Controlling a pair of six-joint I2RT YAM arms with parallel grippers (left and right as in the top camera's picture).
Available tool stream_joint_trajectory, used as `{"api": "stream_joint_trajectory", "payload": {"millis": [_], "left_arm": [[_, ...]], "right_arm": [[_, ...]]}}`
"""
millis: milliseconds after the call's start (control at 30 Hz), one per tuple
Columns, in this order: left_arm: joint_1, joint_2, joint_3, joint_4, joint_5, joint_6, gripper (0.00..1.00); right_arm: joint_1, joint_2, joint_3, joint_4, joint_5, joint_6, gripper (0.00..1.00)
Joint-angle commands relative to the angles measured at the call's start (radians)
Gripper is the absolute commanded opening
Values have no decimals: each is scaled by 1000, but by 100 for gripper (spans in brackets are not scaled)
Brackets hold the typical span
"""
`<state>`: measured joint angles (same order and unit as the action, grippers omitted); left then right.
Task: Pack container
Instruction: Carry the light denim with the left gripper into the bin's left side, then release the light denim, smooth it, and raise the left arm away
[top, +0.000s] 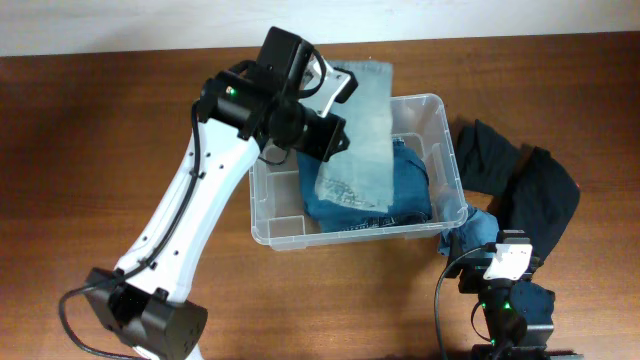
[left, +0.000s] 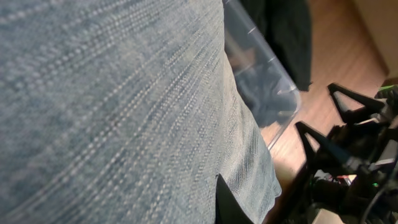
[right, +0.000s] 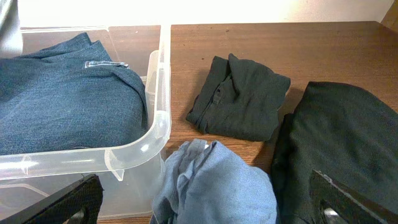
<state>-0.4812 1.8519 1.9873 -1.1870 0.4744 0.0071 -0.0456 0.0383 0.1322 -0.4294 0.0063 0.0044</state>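
The container sits on the wooden counter, and everything else is placed from it. A dark blue garment lies folded inside, filling most of its floor.

The left gripper hangs over the container's far left corner. Its jaws are closed on a pale denim garment, which drapes from above the far rim down across the dark blue garment toward the near wall. In the left wrist view this denim fills over half the frame, with a corner of the container, a black garment, the counter and the right gripper showing past its edge.

The right gripper is just outside the container's near right corner, its jaws spread wide with nothing between them. Directly below them a crumpled light blue cloth rests on the counter, touching the container's wall.

Beyond the container's right side lies a small folded black garment. A larger black garment lies just beside that one, farther from the container.
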Motion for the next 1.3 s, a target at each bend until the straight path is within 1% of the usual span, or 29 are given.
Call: {"api": "stream_joint_trajectory", "payload": {"millis": [0,167,300,367,500,533,567,667,767,800,833,867,900,967,1033,1067,1100,1133,1233,1267], "left_arm": [[-35,-5,-16,52,21,47,0],[-41,41,-146,89,63,100,0],[6,48,-288,103,61,99,0],[40,48,-327,97,58,92,0],[100,48,-371,91,-24,92,1],[123,48,-375,83,-107,92,2],[136,48,-375,79,-135,92,3],[154,48,-375,61,-178,90,3],[166,48,-375,32,-247,32,3],[168,48,-375,27,-256,31,6],[170,48,-375,26,-254,30,15],[170,48,-375,27,-254,23,30],[170,48,-375,27,-254,11,38],[170,47,-365,-2,-228,-9,44],[170,43,-338,-30,-225,-23,43],[170,36,-305,-50,-226,-34,40],[170,22,-268,-60,-228,-50,40],[169,0,-225,-59,-228,-49,40],[169,-38,-172,-27,-230,-48,40],[167,-53,-165,1,-249,-48,37]], "right_arm": [[-7,-5,-7,0,1,11,98],[-7,-5,-7,0,1,11,98],[-7,-5,-7,0,1,11,98],[-7,-5,-7,0,1,11,99],[-7,-5,-7,0,1,11,98],[-7,-5,-7,0,1,11,99],[-7,-5,-7,0,1,11,98],[-7,-5,-7,0,1,11,98],[-7,-5,-7,0,1,11,98],[-7,-5,-7,0,1,11,98],[-7,-5,-7,0,1,11,98],[-7,-5,-7,0,1,11,98],[-7,-5,-7,0,1,11,98],[-7,-5,-7,0,1,11,98],[-7,-5,-7,0,1,11,99],[-7,-5,-7,0,1,11,98],[-7,-5,-7,0,1,11,99],[-7,-5,-7,0,1,11,98],[-7,-5,-7,0,1,11,98],[-7,-5,-7,0,1,11,98]]}}
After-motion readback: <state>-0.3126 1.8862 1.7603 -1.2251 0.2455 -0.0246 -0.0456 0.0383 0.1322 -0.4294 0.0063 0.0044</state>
